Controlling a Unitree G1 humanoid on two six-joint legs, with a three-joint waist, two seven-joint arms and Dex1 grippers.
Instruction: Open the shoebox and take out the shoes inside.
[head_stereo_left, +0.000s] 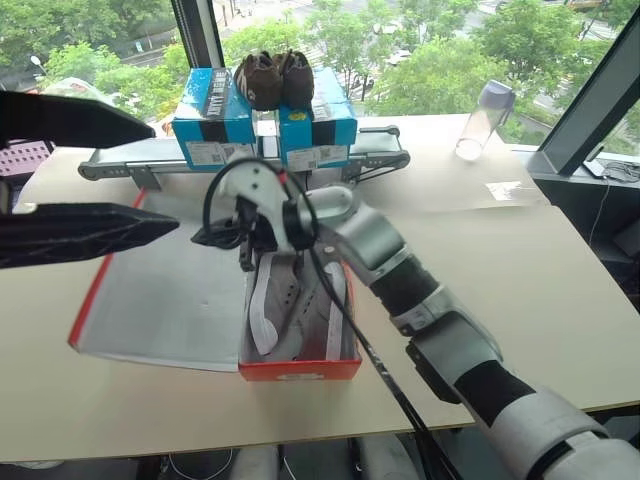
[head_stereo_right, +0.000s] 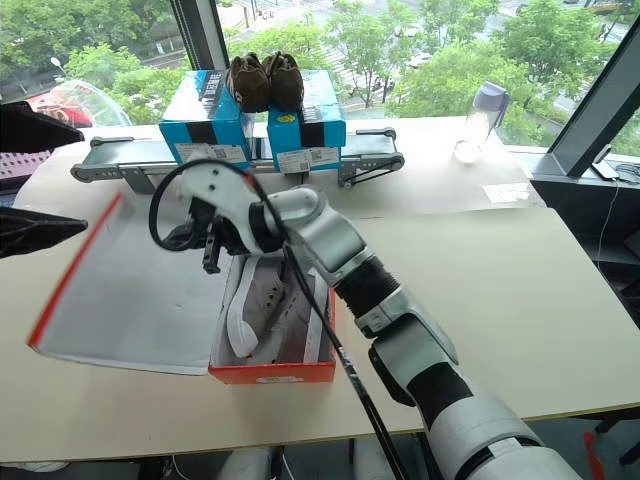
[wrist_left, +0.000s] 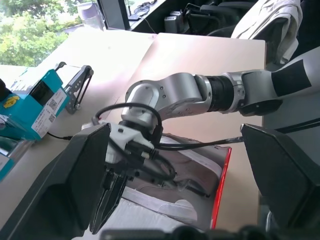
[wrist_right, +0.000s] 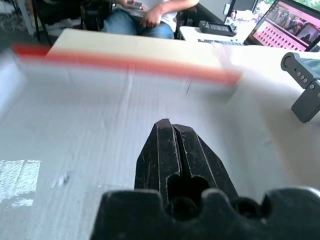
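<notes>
The red shoebox (head_stereo_left: 300, 369) stands open at the table's front. Its lid (head_stereo_left: 165, 295) is still swinging open to the left, white inside up, with a red edge. Two grey shoes (head_stereo_left: 297, 303) with white soles lie side by side in the box. My right arm reaches across from the right, and my right gripper (head_stereo_left: 245, 260) hangs shut and empty above the box's back left corner. The right wrist view shows the shut fingers (wrist_right: 167, 145) over the lid's white inside. My left gripper (head_stereo_left: 165, 180) is raised at the left, wide open and empty, well above the lid.
Two blue boxes (head_stereo_left: 265, 125) with dark brown shoes (head_stereo_left: 273, 78) on top stand at the back on a grey rail (head_stereo_left: 120, 162). A clear bottle (head_stereo_left: 485, 120) stands back right. A black cable (head_stereo_left: 370, 350) trails from my right wrist over the box. A seated person (wrist_right: 145, 15) is beyond the table.
</notes>
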